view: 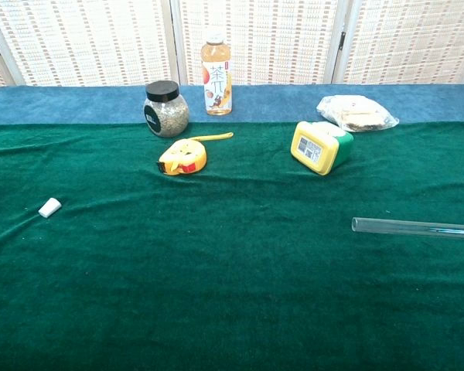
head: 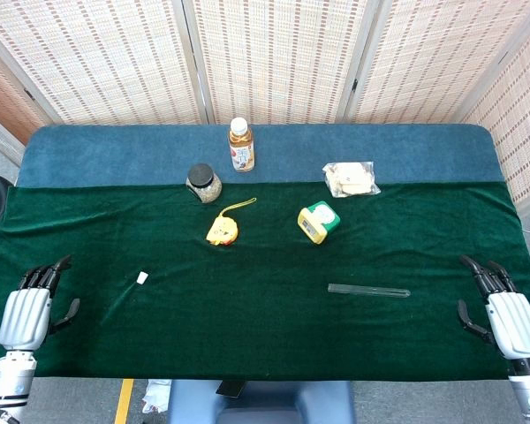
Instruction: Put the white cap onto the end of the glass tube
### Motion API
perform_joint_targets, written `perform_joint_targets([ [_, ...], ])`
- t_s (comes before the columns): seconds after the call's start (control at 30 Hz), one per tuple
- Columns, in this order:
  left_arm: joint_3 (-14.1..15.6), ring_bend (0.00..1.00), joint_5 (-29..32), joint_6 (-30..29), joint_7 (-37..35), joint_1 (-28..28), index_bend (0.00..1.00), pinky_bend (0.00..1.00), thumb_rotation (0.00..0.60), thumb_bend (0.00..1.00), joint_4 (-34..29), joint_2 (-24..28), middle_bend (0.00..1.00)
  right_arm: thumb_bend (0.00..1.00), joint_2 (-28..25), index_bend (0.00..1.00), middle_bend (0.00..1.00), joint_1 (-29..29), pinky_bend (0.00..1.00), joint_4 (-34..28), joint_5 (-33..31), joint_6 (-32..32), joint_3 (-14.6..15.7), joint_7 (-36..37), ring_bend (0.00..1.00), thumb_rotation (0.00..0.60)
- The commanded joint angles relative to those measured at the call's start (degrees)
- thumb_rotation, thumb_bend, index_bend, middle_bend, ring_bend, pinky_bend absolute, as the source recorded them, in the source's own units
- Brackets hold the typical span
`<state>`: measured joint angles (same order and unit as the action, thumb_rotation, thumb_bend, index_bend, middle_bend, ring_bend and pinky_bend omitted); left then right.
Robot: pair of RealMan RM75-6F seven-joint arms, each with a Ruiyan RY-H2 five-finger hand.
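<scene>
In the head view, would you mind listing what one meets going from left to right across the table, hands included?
Left hand → white cap → jar → yellow tape measure → drink bottle → green and yellow box → bagged snack → glass tube → right hand.

White cap lies at left, well apart from glass tube at right.

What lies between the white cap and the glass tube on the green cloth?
Nothing visible does. The white cap lies toward the left, the glass tube toward the right, with only bare green cloth between them. The yellow tape measure and the green-and-yellow box sit farther back, off that line.
</scene>
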<state>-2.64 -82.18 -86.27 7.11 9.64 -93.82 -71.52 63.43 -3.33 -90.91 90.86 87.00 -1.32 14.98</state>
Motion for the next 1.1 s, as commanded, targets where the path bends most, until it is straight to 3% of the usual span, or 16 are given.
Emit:
perform_joint_targets([
  [0.03,0.15,0.23,-0.28,-0.25,-0.24,-0.38,0.14,0.2,0.6,0.43,0.03,0.16,0.27,0.61,0.01,0.06,0.18,0.32,0.07,0.17,0.37,0.55,0.15,0.25,0.19,0.6],
  [0.37,0.16,0.27,-1.43,-0.67,-1.14,-1.22,0.14,0.2,0.6,0.43,0.47,0.31,0.31,0.61,-0.03,0.06,0.18,0.16,0.07,0.48,1.1,0.84,0.18,0.72,0.19,0.6],
  [0.5,0.01,0.34,-2.74,-0.3,-1.02,-0.62,0.17,0.22,0.6,0.43,0.79,0.4,0.4,0.61,-0.16,0.06,0.18,0.02,0.07,0.4,0.96,0.55,0.14,0.64,0.19,0.6],
  [0.57,-0.18,0.41,-4.11,1.16,-0.57,0.81,0.19,0.3,0.6,0.43,1.2,0.47,0.47,0.61,-0.15,0.06,0.18,-0.31,0.07,0.33,0.91,0.01,0.1,0.63,0.2,0.6],
  [0.7,-0.98,0.57,-5.27,5.8,-0.65,4.42,0.24,0.6,0.6,0.44,2.45,0.43,0.64,0.61,-0.07,0.06,0.19,-0.84,0.07,0.36,0.66,-0.75,-0.1,0.54,0.21,0.6],
  [0.8,-1.66,0.71,-5.3,9.76,-1.69,7.25,0.3,0.72,0.6,0.52,3.65,0.04,0.8,0.61,-0.1,0.06,0.19,-1.1,0.07,0.4,0.48,-1.21,-0.17,0.46,0.22,0.6],
  [0.93,-2.23,0.8,-5.08,16.14,-3.54,11.54,0.36,0.78,0.6,0.63,5.94,-0.91,0.91,0.61,-0.27,0.06,0.2,-1.29,0.07,0.33,0.3,-1.59,-0.16,0.4,0.22,0.6],
  [1.1,-1.87,0.85,-3.52,23.32,-3.18,15.29,0.33,0.8,0.6,0.7,6.71,-1.31,0.97,0.61,-0.49,0.06,0.2,-1.16,0.07,0.15,-0.15,-1.48,-0.26,0.32,0.23,0.6],
])
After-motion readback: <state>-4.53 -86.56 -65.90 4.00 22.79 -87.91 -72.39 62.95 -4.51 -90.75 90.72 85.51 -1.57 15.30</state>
